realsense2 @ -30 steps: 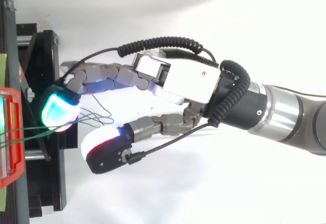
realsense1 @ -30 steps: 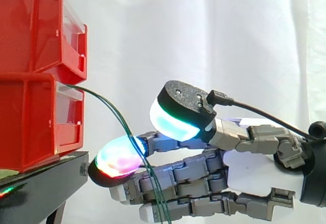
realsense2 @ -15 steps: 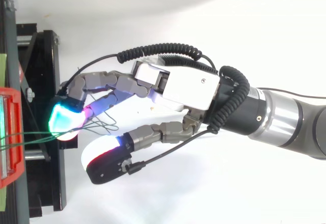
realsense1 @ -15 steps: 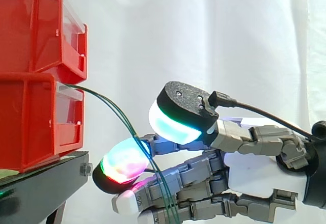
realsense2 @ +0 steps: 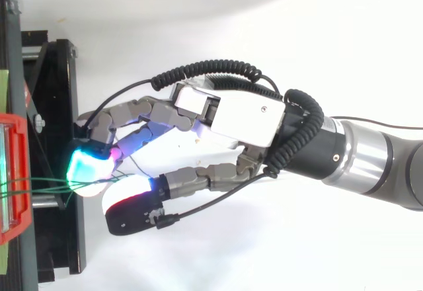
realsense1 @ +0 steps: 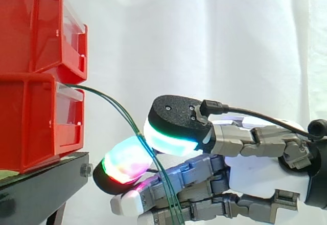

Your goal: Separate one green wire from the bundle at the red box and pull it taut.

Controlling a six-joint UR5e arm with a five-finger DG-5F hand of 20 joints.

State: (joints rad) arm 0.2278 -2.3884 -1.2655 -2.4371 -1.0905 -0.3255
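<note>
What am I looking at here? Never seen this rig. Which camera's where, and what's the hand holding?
It's a robot arm carrying a hand with a thumb and fingers. The glowing pads are its own fingertips. One picture comes from a camera beside the work, level with it. The other looks straight down on the same scene. At the left, an upper bin and a lower bin, both red, are stacked on a black stand before a white curtain. Thin green wires leave the lower bin and curve down across the hand. The thumb pad and one finger pad appear to pinch them. The wires aren't taut yet.
</note>
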